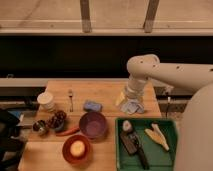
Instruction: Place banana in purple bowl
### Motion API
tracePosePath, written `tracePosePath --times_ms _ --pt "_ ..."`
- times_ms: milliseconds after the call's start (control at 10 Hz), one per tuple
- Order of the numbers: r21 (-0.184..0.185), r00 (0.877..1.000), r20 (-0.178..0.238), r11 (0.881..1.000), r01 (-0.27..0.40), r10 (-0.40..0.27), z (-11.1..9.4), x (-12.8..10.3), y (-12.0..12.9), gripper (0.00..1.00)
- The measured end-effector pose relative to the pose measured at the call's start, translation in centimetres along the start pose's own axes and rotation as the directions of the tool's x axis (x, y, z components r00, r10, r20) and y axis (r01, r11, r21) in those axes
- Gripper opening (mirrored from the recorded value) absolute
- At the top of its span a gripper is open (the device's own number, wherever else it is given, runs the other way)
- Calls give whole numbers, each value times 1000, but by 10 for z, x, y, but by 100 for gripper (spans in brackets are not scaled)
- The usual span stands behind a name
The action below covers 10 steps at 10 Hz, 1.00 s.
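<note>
The banana, pale yellow and forked, lies in the right part of the green tray at the table's front right. The purple bowl stands on the wooden table just left of the tray and looks empty. My gripper hangs from the white arm over the back right of the table. It is behind the tray, above and to the left of the banana, and to the right of and behind the bowl. It holds nothing that I can see.
An orange-red bowl with a round yellow lump sits in front of the purple bowl. An orange stick, dark grapes, a small metal cup, a white cup, a fork and a blue sponge lie to the left. A black tool lies in the tray.
</note>
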<state>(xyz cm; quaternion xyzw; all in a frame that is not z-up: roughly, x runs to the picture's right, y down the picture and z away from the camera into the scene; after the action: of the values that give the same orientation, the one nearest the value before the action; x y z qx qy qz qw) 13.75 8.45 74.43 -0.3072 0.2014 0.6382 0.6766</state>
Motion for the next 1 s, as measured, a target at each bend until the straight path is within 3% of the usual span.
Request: tracePosePath --times_ms 1000 --pt "5 1000 8 1000 -14 14 0 0 -4 80"
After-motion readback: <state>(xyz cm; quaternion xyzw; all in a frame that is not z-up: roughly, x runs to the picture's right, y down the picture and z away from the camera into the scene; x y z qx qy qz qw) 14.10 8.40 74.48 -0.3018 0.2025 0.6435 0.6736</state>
